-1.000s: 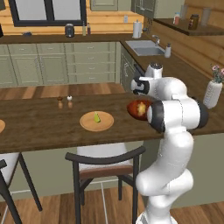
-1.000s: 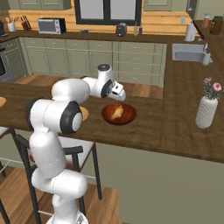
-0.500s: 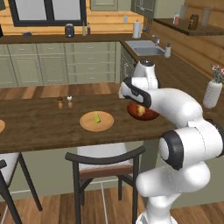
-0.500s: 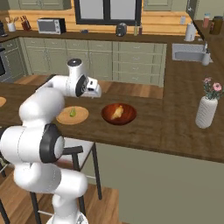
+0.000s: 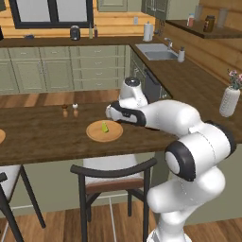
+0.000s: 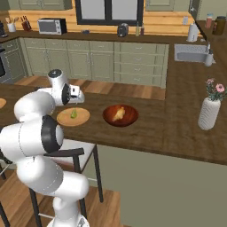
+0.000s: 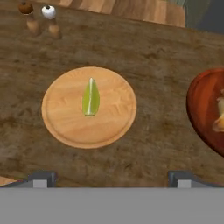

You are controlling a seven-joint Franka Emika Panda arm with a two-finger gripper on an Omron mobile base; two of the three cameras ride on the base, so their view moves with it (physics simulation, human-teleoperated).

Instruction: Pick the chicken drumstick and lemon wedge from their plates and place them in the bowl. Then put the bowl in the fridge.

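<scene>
The table (image 6: 168, 128), a long dark wooden top, carries everything that matters here, and the fridge cannot be made out in these views. On it the reddish-brown bowl (image 6: 120, 115) sits right of a tan plate (image 6: 73, 116), near it but apart, and the drumstick (image 6: 118, 114) is already lying inside the bowl, so the lemon appears to be the step in hand. A second plate (image 5: 1, 136) is just visible at the far left edge of the table. The claw (image 6: 76, 95) is held above the plate with its jaws spread wide and nothing between them; in the hand view only its two tips (image 7: 41, 178) are seen at the bottom edge, well short of the lemon (image 7: 90, 97). The lemon lies near the middle of its plate as a slim crescent, its long axis running away from the camera. A good pick would likely be made by centring the claw over the wedge first, then lowering straight down with the jaws set across the narrow width, not along the length. The descent should be stopped just above the plate's surface so the tips are not driven into the wood. The salt and pepper shakers (image 7: 40, 19) stand beyond the plate, well clear of the approach.
</scene>
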